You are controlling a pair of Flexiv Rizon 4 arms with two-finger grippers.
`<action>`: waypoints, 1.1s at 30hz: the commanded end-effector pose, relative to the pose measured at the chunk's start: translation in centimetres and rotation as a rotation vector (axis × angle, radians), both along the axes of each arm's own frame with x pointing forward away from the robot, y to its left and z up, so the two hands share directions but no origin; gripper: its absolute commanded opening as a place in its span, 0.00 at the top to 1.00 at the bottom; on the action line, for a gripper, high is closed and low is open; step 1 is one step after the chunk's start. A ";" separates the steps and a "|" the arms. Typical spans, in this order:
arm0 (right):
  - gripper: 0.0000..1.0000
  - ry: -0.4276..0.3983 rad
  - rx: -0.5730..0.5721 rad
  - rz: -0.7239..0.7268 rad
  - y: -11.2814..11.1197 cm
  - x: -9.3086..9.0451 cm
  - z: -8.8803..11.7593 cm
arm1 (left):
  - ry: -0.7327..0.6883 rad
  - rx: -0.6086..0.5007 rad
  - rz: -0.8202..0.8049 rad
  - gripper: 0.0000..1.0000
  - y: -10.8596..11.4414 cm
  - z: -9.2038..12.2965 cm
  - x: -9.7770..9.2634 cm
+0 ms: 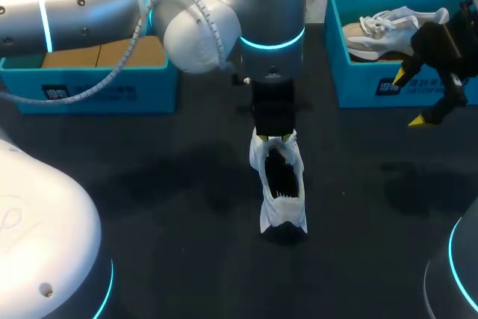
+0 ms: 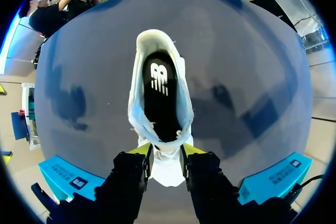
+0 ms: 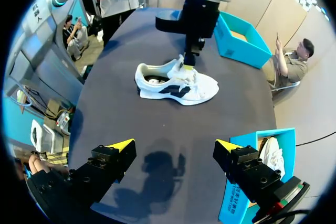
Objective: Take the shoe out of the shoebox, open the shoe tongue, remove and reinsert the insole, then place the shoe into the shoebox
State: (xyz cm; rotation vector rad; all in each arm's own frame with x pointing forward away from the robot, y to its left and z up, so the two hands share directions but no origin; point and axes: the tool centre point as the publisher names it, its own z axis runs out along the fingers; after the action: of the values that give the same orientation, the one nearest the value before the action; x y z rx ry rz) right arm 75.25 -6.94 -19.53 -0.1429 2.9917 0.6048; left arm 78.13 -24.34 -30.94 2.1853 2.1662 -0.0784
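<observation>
A white shoe with dark side panels stands on the dark table, its toe towards the far side. In the left wrist view its black insole lies inside the shoe. My left gripper comes straight down at the middle of the shoe. Both yellow-tipped fingers press the white tongue between them. In the right wrist view the left gripper stands on top of the shoe. My right gripper hangs open and empty at the right, in front of the right shoebox; its tips are well short of the shoe.
The right blue shoebox holds a second pale shoe. Another blue box with a cardboard-coloured inside stands at the back left, partly under my left arm. That box lies beyond the shoe in the right wrist view.
</observation>
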 end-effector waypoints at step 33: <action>0.00 0.001 -0.002 0.000 0.0 0.1 -0.1 | -0.022 0.000 0.035 0.76 -1.3 -1.9 -2.8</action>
State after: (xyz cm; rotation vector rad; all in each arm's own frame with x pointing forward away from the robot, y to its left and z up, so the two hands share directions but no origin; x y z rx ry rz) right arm 75.25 -6.94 -19.53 -0.1429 2.9917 0.6048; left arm 75.01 -24.88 -32.24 2.1328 2.1910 -0.0782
